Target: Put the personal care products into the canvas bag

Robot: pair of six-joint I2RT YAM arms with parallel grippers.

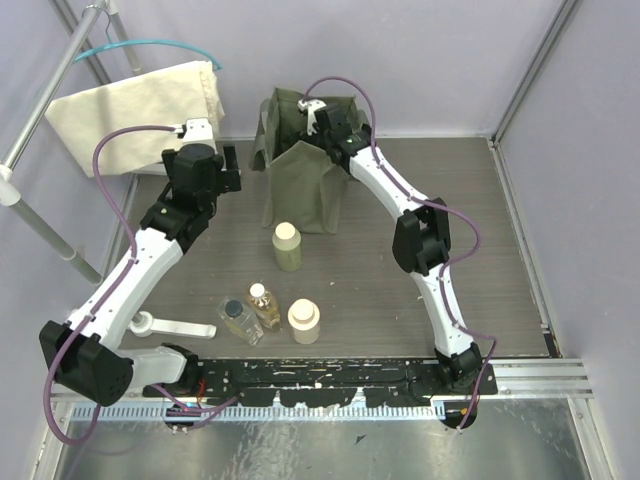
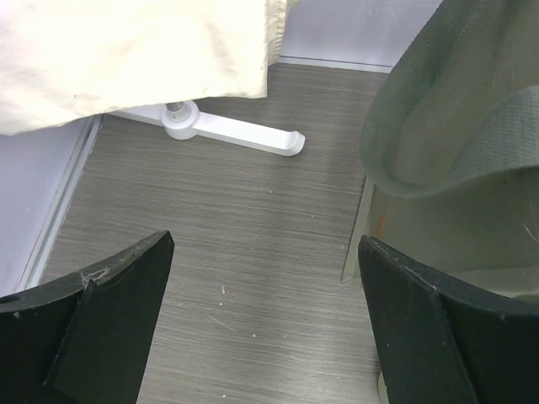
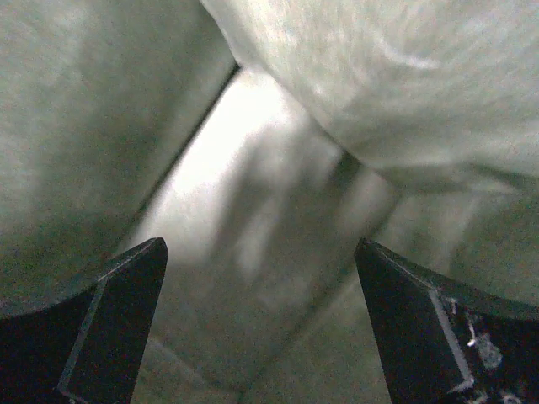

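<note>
The olive-green canvas bag (image 1: 300, 185) stands upright at the back of the table. My right gripper (image 1: 318, 125) is in its open mouth; in the right wrist view it (image 3: 261, 248) is open and empty, with only the bag's fabric inside (image 3: 253, 210) below. My left gripper (image 1: 230, 168) is open and empty just left of the bag (image 2: 455, 126), over bare table (image 2: 265, 248). Four products stand in front of the bag: an olive-yellow bottle (image 1: 287, 247), an amber bottle (image 1: 264, 305), a squat cream bottle (image 1: 304, 321) and a clear dark-capped bottle (image 1: 239, 320).
A cream cloth hangs on a rack at the back left and shows in the left wrist view (image 2: 126, 50). The rack's white foot (image 2: 232, 133) lies behind my left gripper. Another flat white strip (image 1: 175, 326) lies left of the bottles. Walls enclose the table.
</note>
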